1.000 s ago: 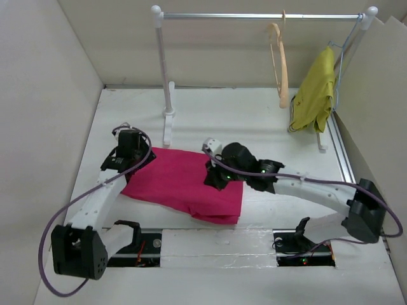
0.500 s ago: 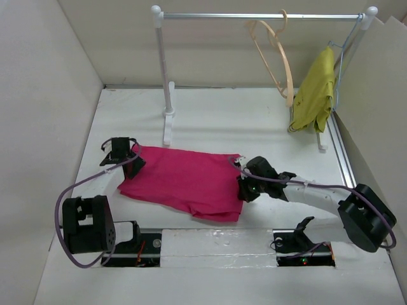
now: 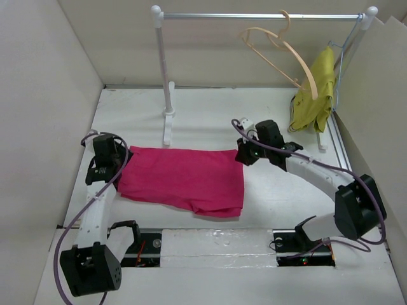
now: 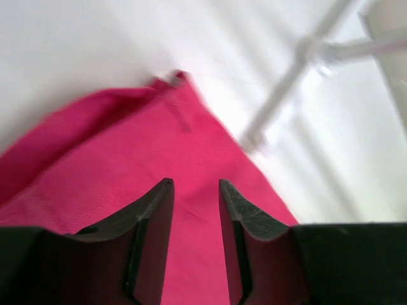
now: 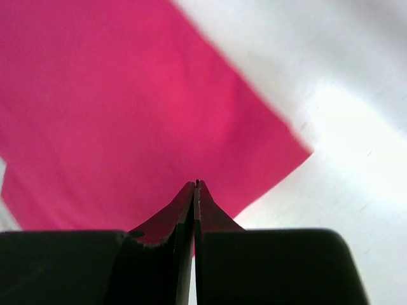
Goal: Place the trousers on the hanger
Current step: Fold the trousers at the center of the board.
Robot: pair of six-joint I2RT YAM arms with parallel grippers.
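The magenta-pink trousers lie folded flat on the white table. In the left wrist view the trousers fill the ground under my fingers. My left gripper hovers over their left edge, and its jaws stand open with nothing between them. My right gripper is at their far right corner. Its jaws are shut, with the cloth lying flat below and no fold seen between them. The tan wooden hanger hangs tilted from the rail by its hook.
A clothes rail spans the back on a white post with a foot just behind the trousers. A mustard-yellow garment hangs on a wire hanger at the right. Walls stand close on both sides.
The left arm has drawn back to the trousers' left edge. The right gripper has moved from their right side to the far right corner. The cloth now lies flatter. The wooden hanger has swung round.
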